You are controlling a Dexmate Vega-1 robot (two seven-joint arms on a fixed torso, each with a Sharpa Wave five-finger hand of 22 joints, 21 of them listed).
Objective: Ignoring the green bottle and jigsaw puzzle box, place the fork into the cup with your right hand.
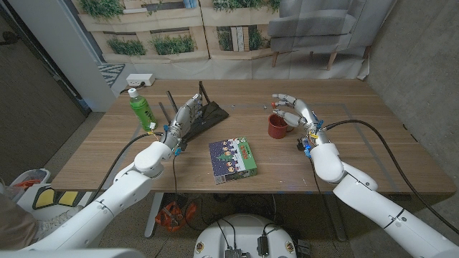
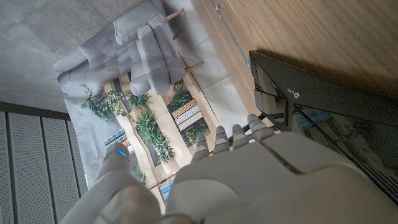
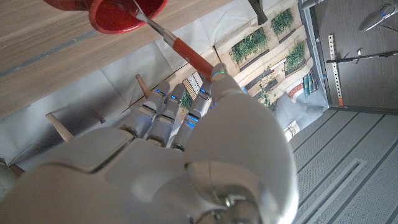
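Now the right robot hand (image 1: 292,109) hovers over the red cup (image 1: 277,126), pinching the fork (image 3: 179,45) by its red handle; in the right wrist view the fork's metal end is inside the cup. The left robot hand (image 1: 185,115) reaches forward with fingers extended, grasping nothing, by a black device (image 1: 208,113). On the wooden desk (image 1: 358,143) stand a green bottle (image 1: 141,108) and a jigsaw puzzle box (image 1: 233,158). Behind are a printed backdrop of plants and a grey sofa (image 1: 326,21).
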